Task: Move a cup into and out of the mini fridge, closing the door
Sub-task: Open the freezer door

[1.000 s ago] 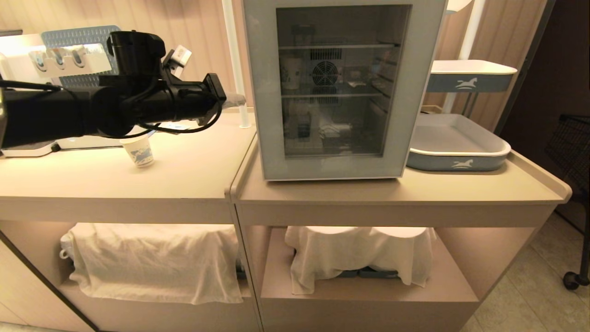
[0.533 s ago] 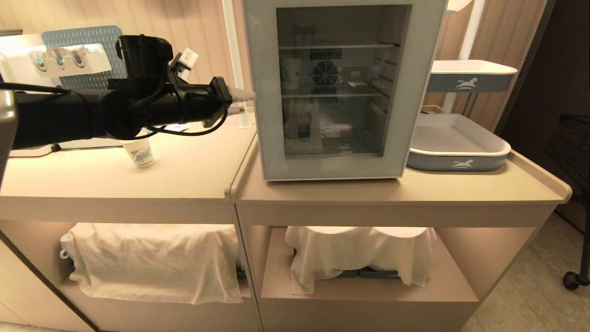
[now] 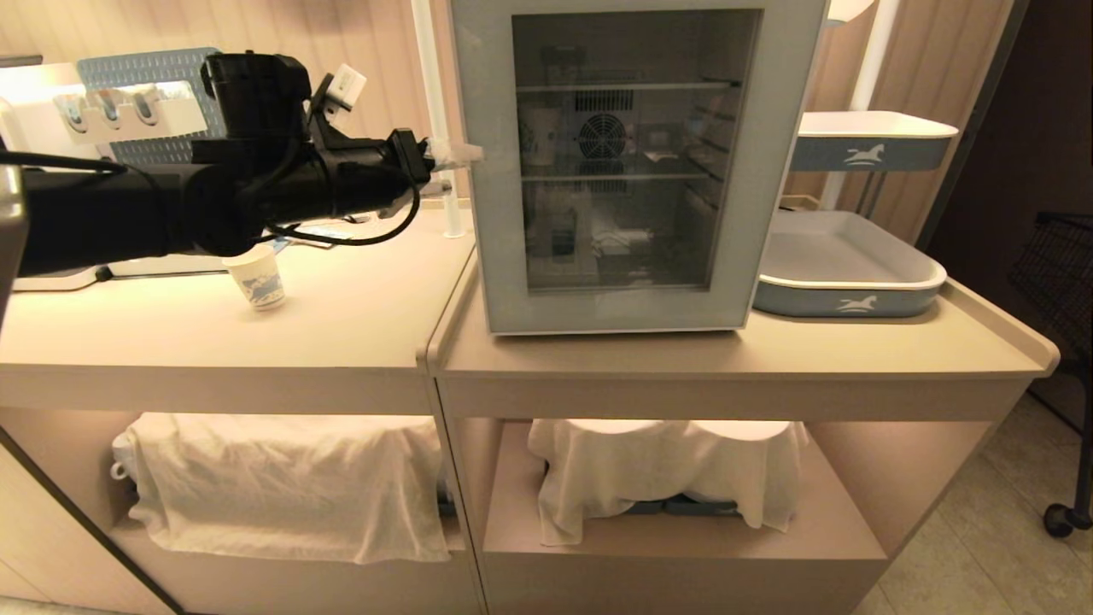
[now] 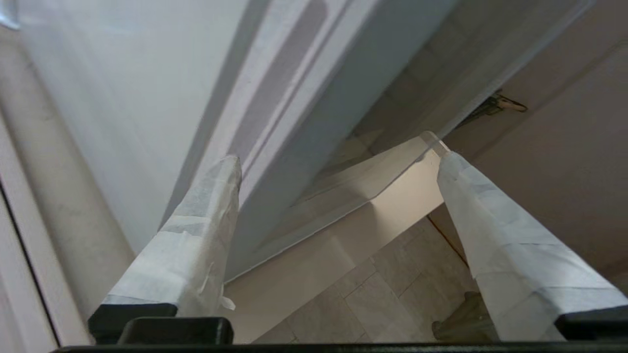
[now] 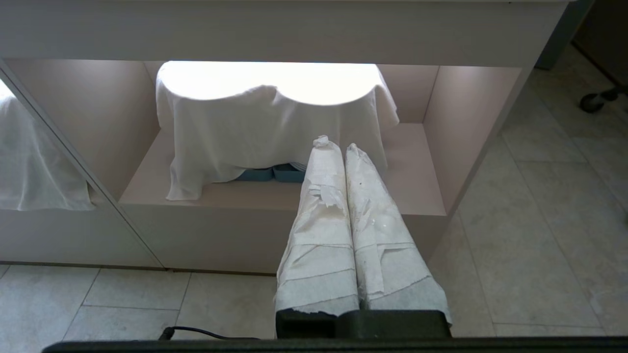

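My small white paper cup with blue print (image 3: 257, 279) hasn't budged on the beige counter (image 3: 359, 316), but my left gripper (image 3: 459, 155) has risen, fingers now spread wide astride the white glass-fronted mini fridge's (image 3: 636, 162) grey-blue door (image 3: 491, 213) edge, right gripper (image 5: 338, 147) pressed together.

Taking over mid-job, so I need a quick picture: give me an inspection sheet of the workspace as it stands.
Surface: counter, beige.
Job's things: cup upright on counter; mini fridge, door shut.
Clutter: grey tray right of fridge; white cloths on lower shelves.
Grippers: left gripper open, at the door's left edge; right gripper shut, parked low, facing the lower shelf.
Cables: black cable looped under left arm.
Surroundings: tiled floor.
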Robot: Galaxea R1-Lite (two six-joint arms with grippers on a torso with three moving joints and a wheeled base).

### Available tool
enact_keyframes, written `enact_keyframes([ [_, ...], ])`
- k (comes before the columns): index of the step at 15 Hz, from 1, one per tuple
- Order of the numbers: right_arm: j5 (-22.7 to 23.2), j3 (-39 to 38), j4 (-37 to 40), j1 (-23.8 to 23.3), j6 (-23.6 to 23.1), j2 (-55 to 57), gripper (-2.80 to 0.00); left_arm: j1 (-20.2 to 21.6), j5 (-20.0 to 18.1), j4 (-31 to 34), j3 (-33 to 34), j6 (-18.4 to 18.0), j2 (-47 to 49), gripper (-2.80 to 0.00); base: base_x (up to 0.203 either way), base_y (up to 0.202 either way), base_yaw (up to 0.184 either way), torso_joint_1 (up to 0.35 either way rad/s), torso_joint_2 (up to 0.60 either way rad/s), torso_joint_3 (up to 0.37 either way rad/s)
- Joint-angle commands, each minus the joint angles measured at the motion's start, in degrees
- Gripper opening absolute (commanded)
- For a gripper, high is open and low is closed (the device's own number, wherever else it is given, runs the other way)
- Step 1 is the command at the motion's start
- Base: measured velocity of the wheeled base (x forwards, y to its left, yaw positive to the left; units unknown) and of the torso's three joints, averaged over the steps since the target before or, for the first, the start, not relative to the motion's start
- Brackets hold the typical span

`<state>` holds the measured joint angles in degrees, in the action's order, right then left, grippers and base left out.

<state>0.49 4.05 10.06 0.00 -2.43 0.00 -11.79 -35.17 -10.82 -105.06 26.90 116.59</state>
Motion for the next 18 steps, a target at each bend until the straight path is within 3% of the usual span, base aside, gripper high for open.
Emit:
enact_keyframes([
  [1, 0.0, 0.0, 0.1, 0.0, 0.0, 0.0, -2.80, -0.8, -0.8, -0.5, -0.6, -2.1, 0.3, 0.00, 0.000, 0.000, 0.000, 0.000, 0.00, 0.000],
  [4, 0.0, 0.0, 0.1, 0.0, 0.0, -0.1, -2.80, -2.4, -1.2, -0.5, -1.5, -5.5, 0.8, 0.00, 0.000, 0.000, 0.000, 0.000, 0.00, 0.000],
  [11, 0.0, 0.0, 0.1, 0.0, 0.0, -0.1, -2.80, -3.2, -1.1, -0.4, -3.9, -8.0, 3.3, 0.00, 0.000, 0.000, 0.000, 0.000, 0.00, 0.000],
  [15, 0.0, 0.0, 0.1, 0.0, 0.0, -0.1, -2.80, -2.5, -1.0, 0.5, -2.7, -17.2, 2.1, 0.00, 0.000, 0.000, 0.000, 0.000, 0.00, 0.000],
  [18, 0.0, 0.0, 0.1, 0.0, 0.0, -0.1, -2.80, -1.1, -1.0, 0.5, -1.1, -18.6, 0.9, 0.00, 0.000, 0.000, 0.000, 0.000, 0.00, 0.000],
])
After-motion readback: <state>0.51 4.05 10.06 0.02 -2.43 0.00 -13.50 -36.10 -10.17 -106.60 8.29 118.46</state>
